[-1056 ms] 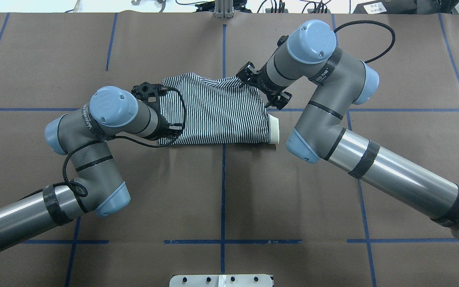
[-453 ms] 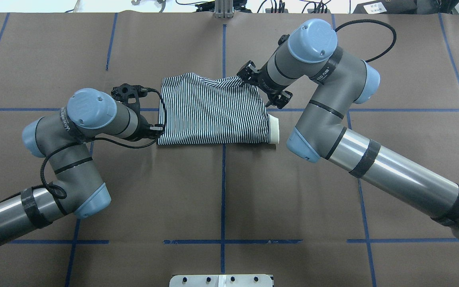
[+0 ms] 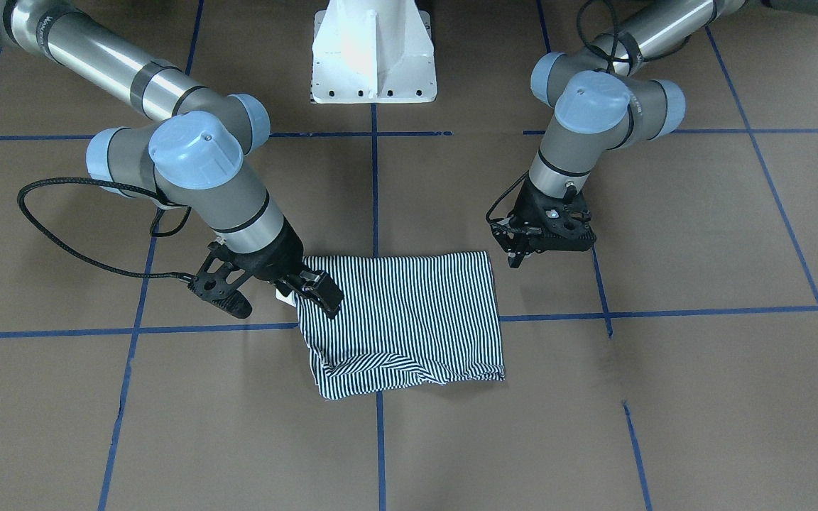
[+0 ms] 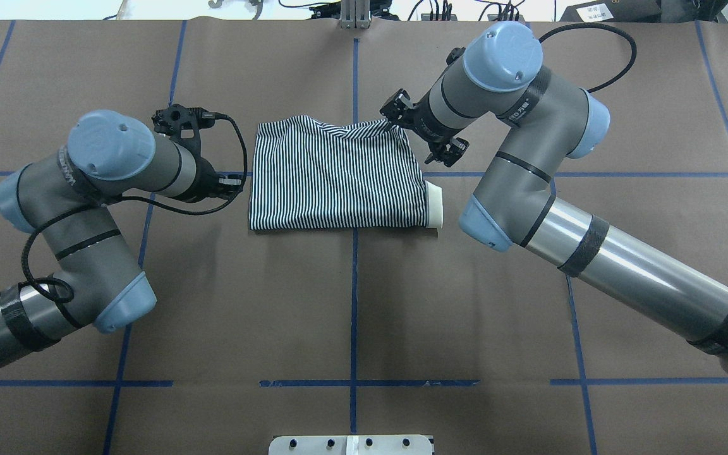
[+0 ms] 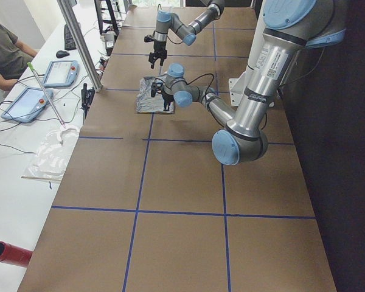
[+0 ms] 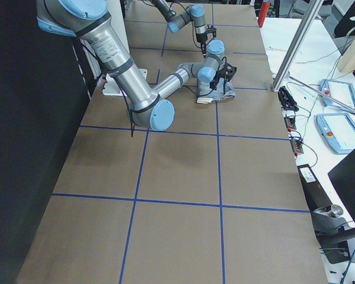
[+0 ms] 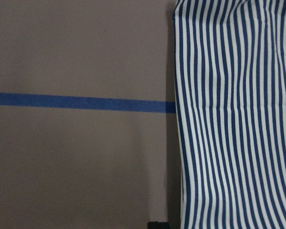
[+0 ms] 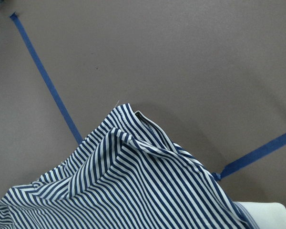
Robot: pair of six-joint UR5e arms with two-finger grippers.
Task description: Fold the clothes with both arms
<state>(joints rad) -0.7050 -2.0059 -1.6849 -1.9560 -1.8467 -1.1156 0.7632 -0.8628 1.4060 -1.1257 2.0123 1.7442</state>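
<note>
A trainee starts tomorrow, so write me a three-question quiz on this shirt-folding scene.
1. True or false: the left hand is touching the striped polo shirt.
2. On which side does the cream collar stick out of the folded shirt? A) the robot's right B) the robot's left C) the edge nearest the robot
3. Which edge of the shirt looks rumpled rather than flat?

Key
1. False: it is just off the shirt's edge, on the robot's left.
2. A
3. The edge farthest from the robot.
</note>
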